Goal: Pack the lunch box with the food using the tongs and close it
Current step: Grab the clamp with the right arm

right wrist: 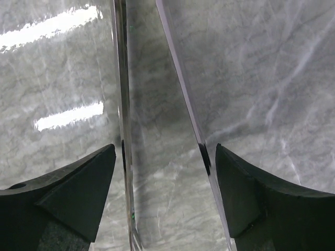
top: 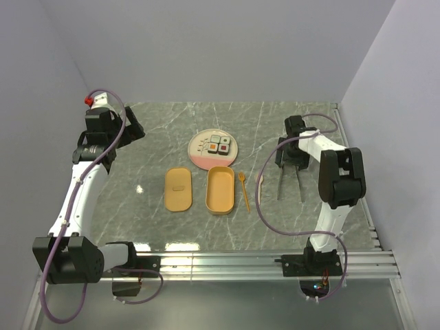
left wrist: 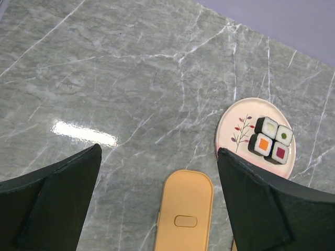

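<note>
The tongs (top: 289, 184) lie flat on the marble at the right, their two thin arms pointing toward me. My right gripper (top: 291, 159) is low over their far part. In the right wrist view both tong arms (right wrist: 121, 104) run between its fingers (right wrist: 78, 188), each with a small gap to the pad; the gripper (right wrist: 165, 147) is open. The lunch box base (top: 220, 189) sits open at the centre with its lid (top: 177, 189) flat beside it on the left. The food (top: 218, 144), several sushi pieces, rests on a round plate (top: 198, 152). My left gripper (top: 134, 127) hangs open and empty, high at the far left.
An orange spoon (top: 245, 191) lies just right of the box base, and a beige spoon (top: 260, 180) beyond it toward the tongs. From the left wrist, the lid (left wrist: 184, 214) and the plate (left wrist: 233, 130) with the sushi (left wrist: 273, 140) show below. Walls close three sides.
</note>
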Available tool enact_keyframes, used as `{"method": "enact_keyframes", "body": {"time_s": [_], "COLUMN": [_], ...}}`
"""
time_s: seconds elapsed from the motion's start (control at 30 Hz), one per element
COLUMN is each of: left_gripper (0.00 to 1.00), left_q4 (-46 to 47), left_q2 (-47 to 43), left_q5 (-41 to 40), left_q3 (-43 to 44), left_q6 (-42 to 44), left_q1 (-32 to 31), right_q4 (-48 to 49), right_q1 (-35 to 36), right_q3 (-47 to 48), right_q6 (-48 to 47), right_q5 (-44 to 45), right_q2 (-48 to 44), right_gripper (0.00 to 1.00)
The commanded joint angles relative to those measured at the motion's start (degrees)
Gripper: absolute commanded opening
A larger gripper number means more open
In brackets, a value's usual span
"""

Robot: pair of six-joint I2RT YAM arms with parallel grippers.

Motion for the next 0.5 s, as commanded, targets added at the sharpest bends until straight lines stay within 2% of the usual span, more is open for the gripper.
{"method": "enact_keyframes", "body": {"time_s": [0.0, 0.1, 0.37, 0.47], "left_gripper": [1.00, 1.00, 1.00, 0.99], "left_q4": [2.0, 2.0, 2.0, 1.8], "left_q2": [-0.4, -0.4, -0.2, -0.3], "left_q5": [0.1, -0.1, 0.1, 0.0], "left_q3": [1.1, 1.3, 1.6, 1.7], "left_q6": [1.3, 1.5, 1.3, 1.4], "left_q1": [0.3, 0.4, 0.5, 0.6], "right_q4": [-1.3, -1.8, -2.3, -1.8], "right_q1": [0.4, 0.4, 0.3, 0.3], "right_q3": [3.3, 4.7, 7.0, 6.7], "right_q6": [0.4, 0.1, -1.1, -1.3], "right_q5": [0.7, 0.4, -0.1, 0.3], "right_q2": [2.1, 3.9, 6.4, 5.0], "right_gripper": [0.83, 0.78, 0.49, 0.47]}}
